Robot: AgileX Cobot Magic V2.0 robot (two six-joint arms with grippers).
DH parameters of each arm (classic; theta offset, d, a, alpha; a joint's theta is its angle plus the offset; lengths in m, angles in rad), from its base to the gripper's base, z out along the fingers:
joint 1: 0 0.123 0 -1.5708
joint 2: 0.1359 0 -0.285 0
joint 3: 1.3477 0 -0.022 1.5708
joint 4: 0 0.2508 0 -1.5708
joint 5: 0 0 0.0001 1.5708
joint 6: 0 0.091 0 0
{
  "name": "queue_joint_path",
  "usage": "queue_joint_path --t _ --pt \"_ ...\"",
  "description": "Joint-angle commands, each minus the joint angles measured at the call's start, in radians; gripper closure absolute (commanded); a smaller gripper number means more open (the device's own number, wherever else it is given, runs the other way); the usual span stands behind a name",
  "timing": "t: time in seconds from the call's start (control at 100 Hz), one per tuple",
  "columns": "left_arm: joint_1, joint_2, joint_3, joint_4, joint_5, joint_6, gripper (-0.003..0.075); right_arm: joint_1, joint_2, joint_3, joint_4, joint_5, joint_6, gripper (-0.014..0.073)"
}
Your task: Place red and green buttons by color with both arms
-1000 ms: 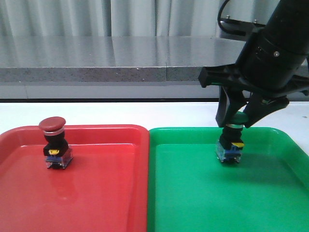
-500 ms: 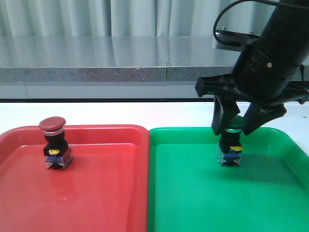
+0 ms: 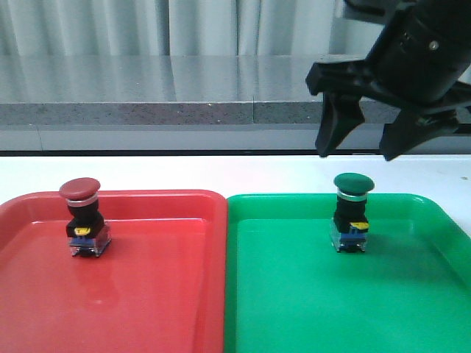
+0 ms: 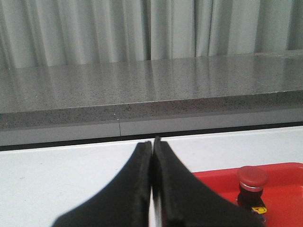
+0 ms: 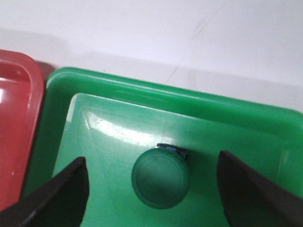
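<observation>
While green button [image 3: 353, 213] stands free in green tray [image 3: 294, 309] — right gripper [image 3: 357, 140] jaws wide apart above, empty; left gripper [image 4: 152, 156] jaws closed, empty.

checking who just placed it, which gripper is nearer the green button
Right. The right gripper hangs open directly above the green button; the left gripper, shut, is back by the red tray's side.

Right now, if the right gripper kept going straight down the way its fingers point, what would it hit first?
Most likely the green button. The right gripper is open above it, and the right wrist view shows the cap centred between the fingers, so they might straddle it and meet the green tray instead.
</observation>
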Motion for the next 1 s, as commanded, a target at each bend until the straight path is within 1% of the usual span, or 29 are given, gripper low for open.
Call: queue_joint_path --t 0.0,0.23,0.39,0.54,0.78,0.9,0.95,0.99 --pt "0.003 -0.031 0.04 -0.001 -0.076 -0.004 0.0739 0.001 -0.099 -0.024 -0.035 -0.056 0.0 0.003" --pt "0.003 -0.031 0.04 -0.001 -0.076 -0.004 0.0739 -0.003 -0.284 -0.02 -0.169 -0.045 -0.001 0.0032" --pt "0.003 -0.031 0.04 -0.001 -0.076 -0.004 0.0739 -0.003 -0.432 0.032 -0.234 -0.047 -0.001 0.0032" --pt "0.003 -0.031 0.04 -0.001 -0.076 -0.004 0.0739 -0.018 -0.578 0.119 -0.248 -0.055 -0.001 0.0032" --pt "0.003 -0.031 0.04 -0.001 -0.076 -0.004 0.0739 -0.105 -0.85 0.286 -0.249 -0.036 -0.001 0.0034" --pt "0.003 -0.031 0.04 -0.001 -0.076 -0.004 0.0739 -0.125 -0.98 0.357 -0.249 -0.032 -0.001 0.0034" --pt "0.003 -0.031 0.04 -0.001 -0.076 -0.004 0.0739 -0.126 -1.026 0.38 -0.249 -0.032 -0.001 0.0046" --pt "0.003 -0.031 0.04 -0.001 -0.076 -0.004 0.0739 -0.126 -1.061 0.399 -0.249 -0.031 -0.001 0.0075"
